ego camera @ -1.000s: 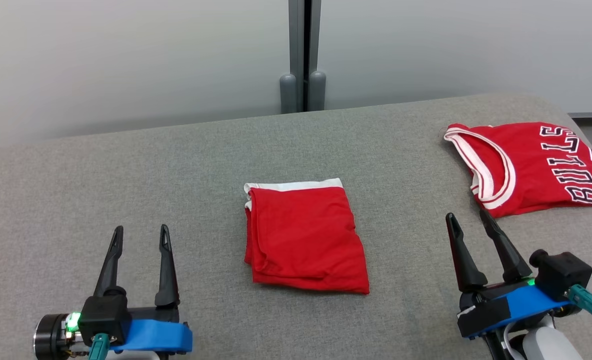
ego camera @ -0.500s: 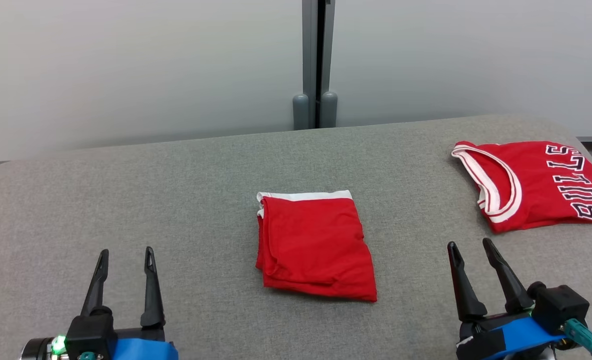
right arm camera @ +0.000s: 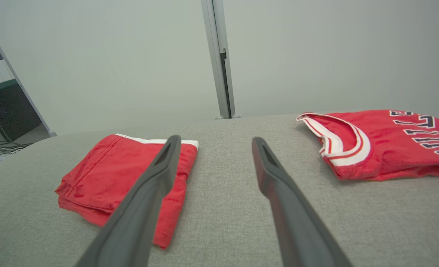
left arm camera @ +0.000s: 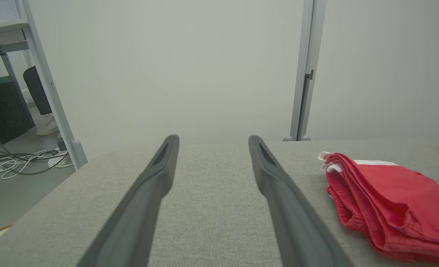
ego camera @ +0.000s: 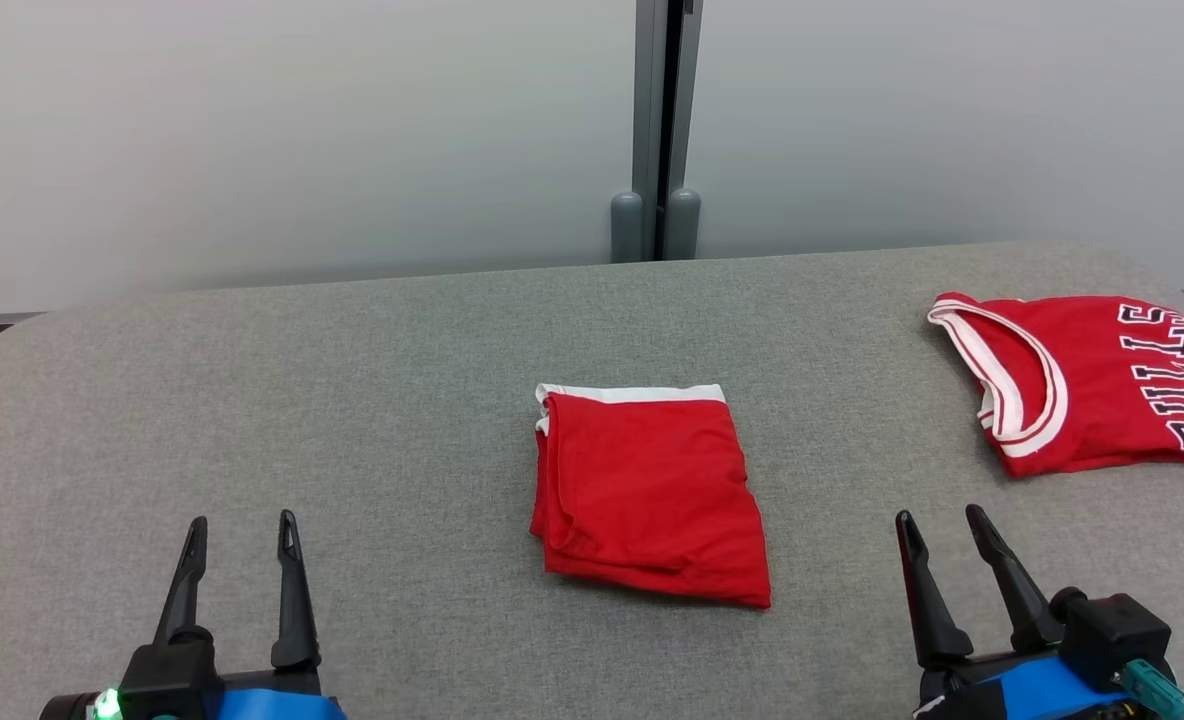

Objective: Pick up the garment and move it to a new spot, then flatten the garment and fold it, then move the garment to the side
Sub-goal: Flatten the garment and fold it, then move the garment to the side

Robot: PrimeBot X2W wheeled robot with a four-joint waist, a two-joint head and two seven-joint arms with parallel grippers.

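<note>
The garment (ego camera: 647,500) is plain bright red with a white band along its far edge. The jersey (ego camera: 1102,390) is the same red, its neck trimmed in white with a thin red stripe, its letters black edged in white. The table (ego camera: 352,400) is mottled grey cloth, the wall (ego camera: 302,130) pale grey-white, the post (ego camera: 657,120) darker grey. The left gripper (ego camera: 242,520) and right gripper (ego camera: 939,515) are black with blue at the base; the left bears a green light (ego camera: 105,705)

Head camera looks down; 2 low wrist cameras share the folded garment (ego camera: 647,490).
</note>
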